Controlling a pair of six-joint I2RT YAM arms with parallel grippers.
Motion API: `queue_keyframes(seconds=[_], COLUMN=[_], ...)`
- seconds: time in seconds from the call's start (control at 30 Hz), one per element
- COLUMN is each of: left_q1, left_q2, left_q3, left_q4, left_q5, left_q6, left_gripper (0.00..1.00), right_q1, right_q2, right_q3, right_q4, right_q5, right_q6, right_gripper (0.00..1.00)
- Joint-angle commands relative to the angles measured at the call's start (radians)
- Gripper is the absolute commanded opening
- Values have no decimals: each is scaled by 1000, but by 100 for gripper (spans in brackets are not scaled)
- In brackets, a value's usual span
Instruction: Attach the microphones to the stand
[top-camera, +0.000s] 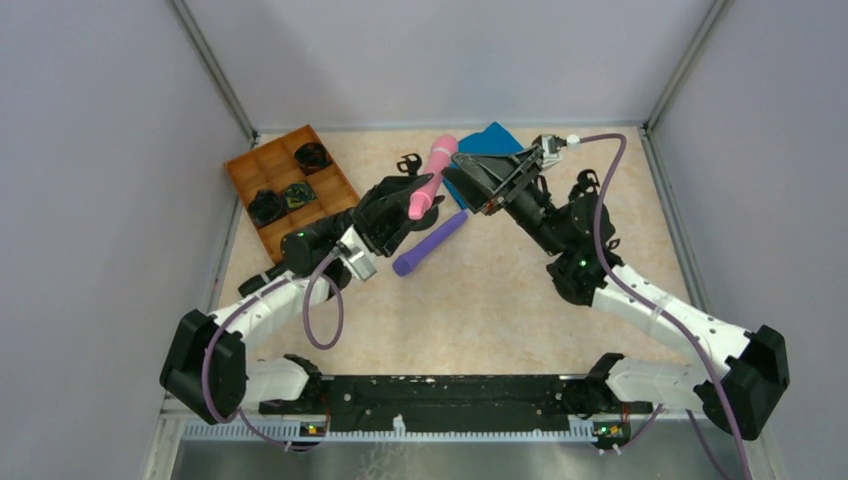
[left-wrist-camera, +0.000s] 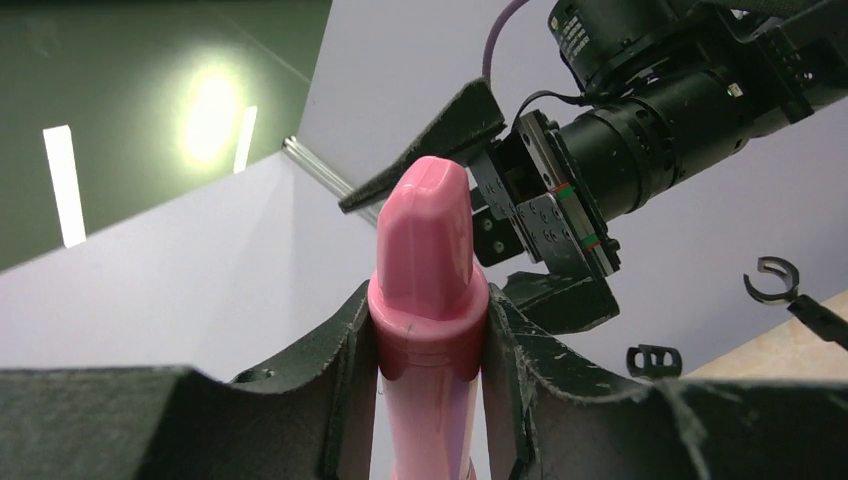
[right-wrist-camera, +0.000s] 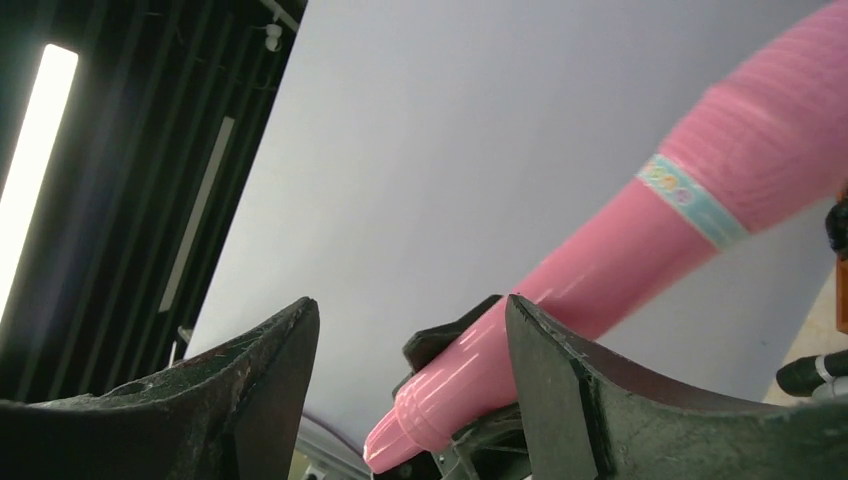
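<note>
tray (top-camera: 268, 160): dark items (top-camera: 266, 207) in three compartments | left jaws clamp pink microphone (top-camera: 432, 175) | right jaws apart, empty

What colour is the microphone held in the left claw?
Pink. The microphone shows best in the left wrist view.

Orange divided tray (top-camera: 272, 160), dark items (top-camera: 312, 155) inside; blue cloth (top-camera: 495, 138) at back.
</note>
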Motion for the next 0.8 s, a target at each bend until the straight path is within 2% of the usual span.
queue_keyframes(seconds=[0.0,0.13,0.3,0.57,0.77], left_q1=[-5,-5,-4,-7,-7], left_q2=[-77,-161,-247,-279,-273], left_q3=[37,46,70,73,70], left_q4=[163,-74,-353,-496,-502], left_q5=[118,225,312,323,325], left_q6=[160,326,495,585,591], left_gripper=[0,0,0,0,0], right_q1=[6,2,-19,-22,-23], right_q2=[-74,-84,-42,63,27], right_q3=[-10,-1,9,26,6], right_q4=[-113,-209,-155,89,74], right_q5=[69,95,15,-124,-77], right_q6=[-55,-57,-9,47,11], right_gripper=[67,66,66,68,69])
